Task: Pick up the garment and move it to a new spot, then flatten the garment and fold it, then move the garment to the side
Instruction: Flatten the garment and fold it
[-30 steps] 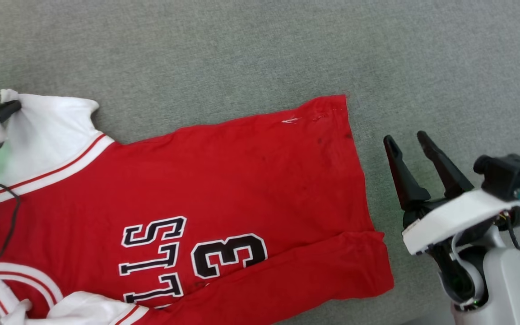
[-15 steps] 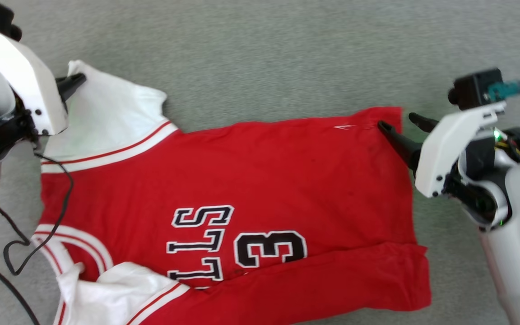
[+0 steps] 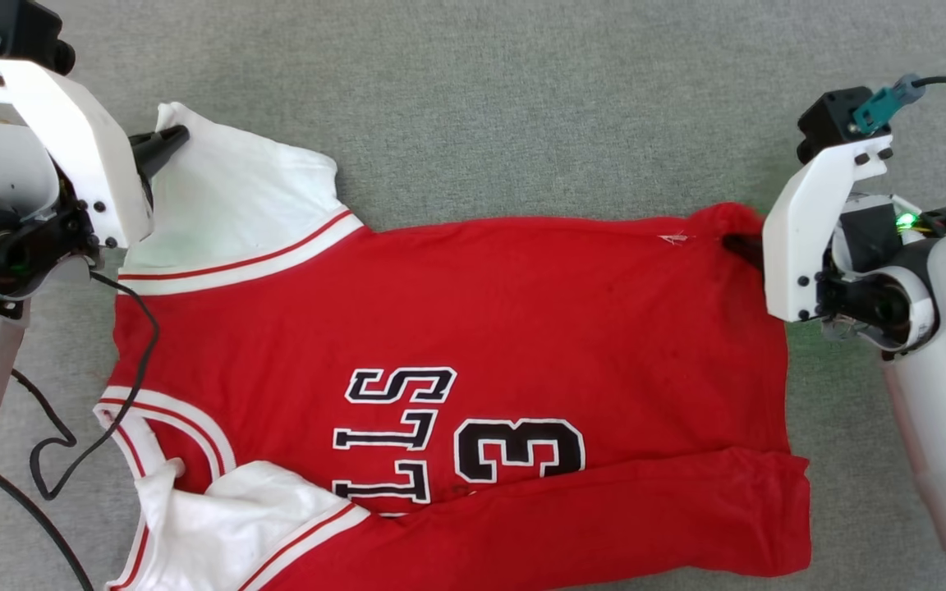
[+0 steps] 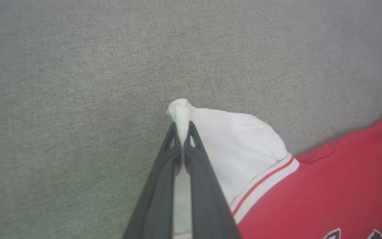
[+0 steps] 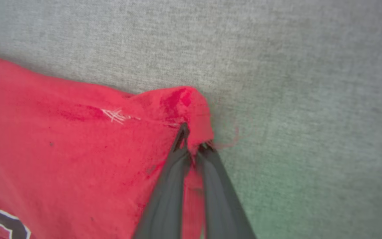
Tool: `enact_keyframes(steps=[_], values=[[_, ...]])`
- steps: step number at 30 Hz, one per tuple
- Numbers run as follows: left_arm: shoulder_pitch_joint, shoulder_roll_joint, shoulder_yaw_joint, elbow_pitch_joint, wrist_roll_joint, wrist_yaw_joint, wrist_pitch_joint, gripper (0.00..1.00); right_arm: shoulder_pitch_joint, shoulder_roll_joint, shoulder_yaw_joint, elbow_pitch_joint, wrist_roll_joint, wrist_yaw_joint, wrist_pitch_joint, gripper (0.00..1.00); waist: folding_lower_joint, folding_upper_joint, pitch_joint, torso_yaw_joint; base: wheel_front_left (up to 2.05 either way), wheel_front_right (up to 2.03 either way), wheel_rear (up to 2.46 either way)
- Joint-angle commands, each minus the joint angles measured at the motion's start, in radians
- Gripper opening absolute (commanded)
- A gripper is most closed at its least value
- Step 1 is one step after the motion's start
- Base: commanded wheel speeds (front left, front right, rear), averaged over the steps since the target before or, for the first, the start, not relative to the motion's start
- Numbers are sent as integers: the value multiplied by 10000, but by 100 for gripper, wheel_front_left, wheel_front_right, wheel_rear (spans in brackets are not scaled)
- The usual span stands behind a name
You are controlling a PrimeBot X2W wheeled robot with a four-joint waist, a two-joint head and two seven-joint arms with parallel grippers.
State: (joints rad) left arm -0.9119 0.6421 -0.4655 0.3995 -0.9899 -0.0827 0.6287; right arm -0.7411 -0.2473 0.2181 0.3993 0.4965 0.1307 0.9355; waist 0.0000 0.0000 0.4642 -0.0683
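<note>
The garment [image 3: 481, 328] lay spread front side up on the grey cloth surface [image 3: 522, 90]. Its near edge seemed to be folded over in a long red strip. Farther off, at the far left corner, the left gripper [image 4: 181, 134] was pinched tight on the tip of the white sleeve [image 4: 237, 146]. At the far right, the right gripper [image 5: 192, 144] was squeezed onto a bunched red corner, and the shirt lay between the two.
</note>
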Motion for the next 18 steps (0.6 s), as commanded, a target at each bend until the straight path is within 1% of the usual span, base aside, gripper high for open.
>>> enact_keyframes(steps=[1, 8, 13, 18], values=[[82, 30, 43, 30, -15, -59, -116, 0, 360, 206, 183, 327, 30, 0, 25, 0, 0, 0, -111, 21, 0, 0, 0], [390, 159, 201, 14, 36, -135, -789, 0, -39, -62, -349, -283, -18, -2, -997, 0, 0, 0, -766, 133, 0, 0, 0], [904, 230, 340, -82, -81, -162, -1242, 0, 400, -79, -798, -464, 21, -2, -1359, 0, 0, 0, -1332, 234, 0, 0, 0], [1894, 381, 615, -492, -271, -28, -1824, 0, 1189, -108, -1070, -820, 61, -2, -1716, 0, 0, 0, -1923, 322, 0, 0, 0]])
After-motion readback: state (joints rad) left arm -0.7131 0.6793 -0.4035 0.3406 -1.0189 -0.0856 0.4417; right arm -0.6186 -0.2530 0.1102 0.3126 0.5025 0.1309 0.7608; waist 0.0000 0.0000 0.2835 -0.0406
